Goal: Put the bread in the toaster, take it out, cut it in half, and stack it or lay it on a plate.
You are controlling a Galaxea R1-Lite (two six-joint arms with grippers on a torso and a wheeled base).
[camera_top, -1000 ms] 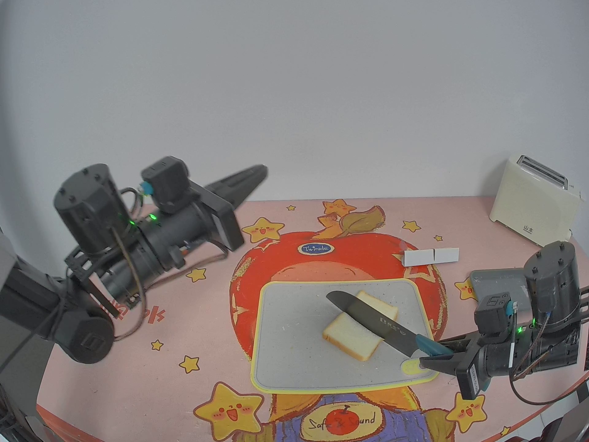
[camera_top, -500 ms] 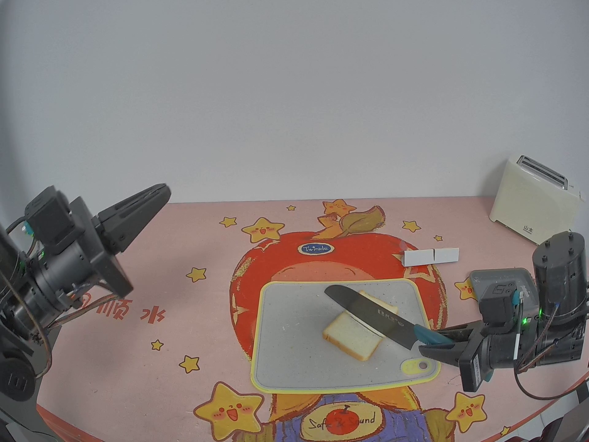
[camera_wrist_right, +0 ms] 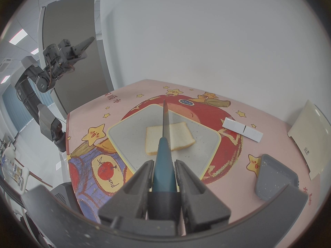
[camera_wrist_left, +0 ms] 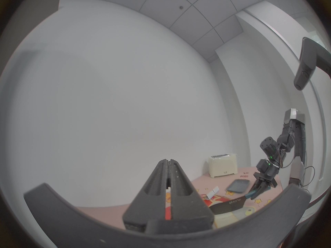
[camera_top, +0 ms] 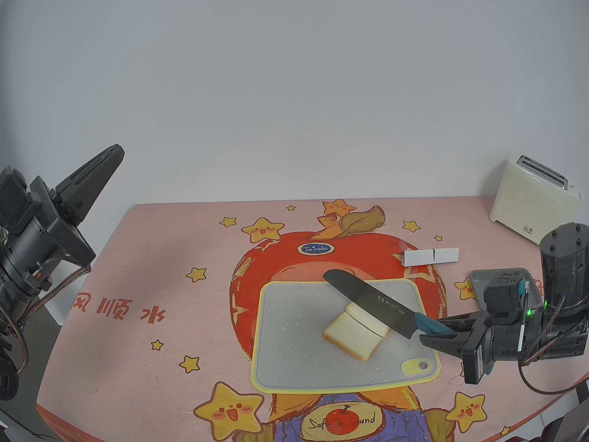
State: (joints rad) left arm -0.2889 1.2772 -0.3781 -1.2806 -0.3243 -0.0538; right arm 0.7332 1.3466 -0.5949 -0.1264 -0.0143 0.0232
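A slice of bread [camera_top: 354, 337] lies on the grey, yellow-rimmed cutting board [camera_top: 288, 333]. My right gripper [camera_top: 437, 333] is shut on the teal handle of a knife [camera_top: 374, 305], and the dark blade is over the slice's far edge. The right wrist view looks along the knife [camera_wrist_right: 164, 128] from the right gripper [camera_wrist_right: 164, 166] to the bread [camera_wrist_right: 179, 136]. Whether the blade touches the bread I cannot tell. My left gripper [camera_top: 110, 156] is shut and empty, held high beyond the table's left edge. The cream toaster [camera_top: 537, 201] stands at the far right corner.
A grey plate [camera_top: 491, 277] sits at the right of the board, partly behind my right arm. A white card [camera_top: 431, 256] lies beyond the board. The plate [camera_wrist_right: 274, 181] and toaster [camera_wrist_right: 312, 138] are near the right gripper. The table's left half is open.
My left arm has swung away from over the table to the left and upward. The right gripper drew back slightly with the knife, and the blade shifted toward the slice's far part.
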